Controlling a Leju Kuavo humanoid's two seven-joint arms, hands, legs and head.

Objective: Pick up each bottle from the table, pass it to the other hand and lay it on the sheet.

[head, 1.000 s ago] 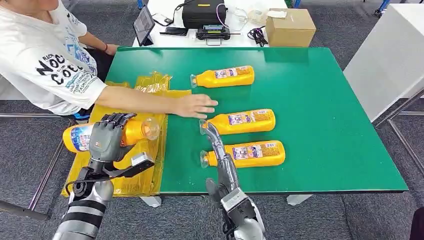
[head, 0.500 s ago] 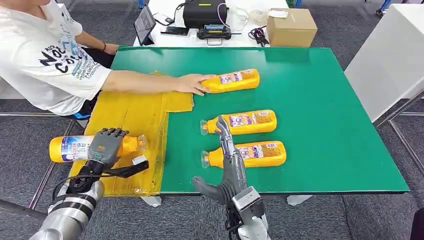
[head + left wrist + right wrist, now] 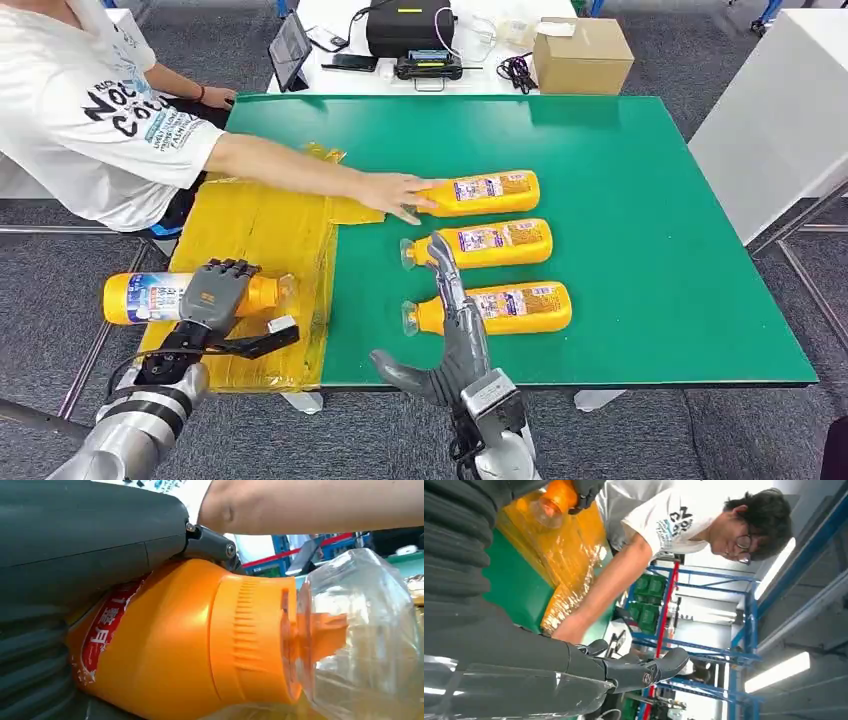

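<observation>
My left hand (image 3: 210, 295) grips an orange bottle (image 3: 150, 297) with a blue and white label, held level over the near left edge of the yellow sheet (image 3: 260, 235). Close up, the bottle's orange neck (image 3: 175, 645) and clear cap (image 3: 360, 630) stick out past the left hand (image 3: 75, 540). On the green table (image 3: 650, 200) lie three more orange bottles: far (image 3: 485, 193), middle (image 3: 490, 242) and near (image 3: 505, 308). My right hand (image 3: 455, 325) is open, its fingers stretched over the near bottle's neck, holding nothing. The right wrist view shows the right hand's fingers (image 3: 624, 672) extended.
A person in a white shirt sits at the table's left; their hand (image 3: 395, 193) rests on the far bottle's cap end, the arm crossing above the sheet. A cardboard box (image 3: 580, 55), a tablet and black devices stand on the white table behind. A white cabinet (image 3: 780, 120) stands at right.
My left hand has carried its bottle down and left over the sheet's edge. The person slid the far bottle nearer the middle one. My right hand drew back slightly, thumb spread.
</observation>
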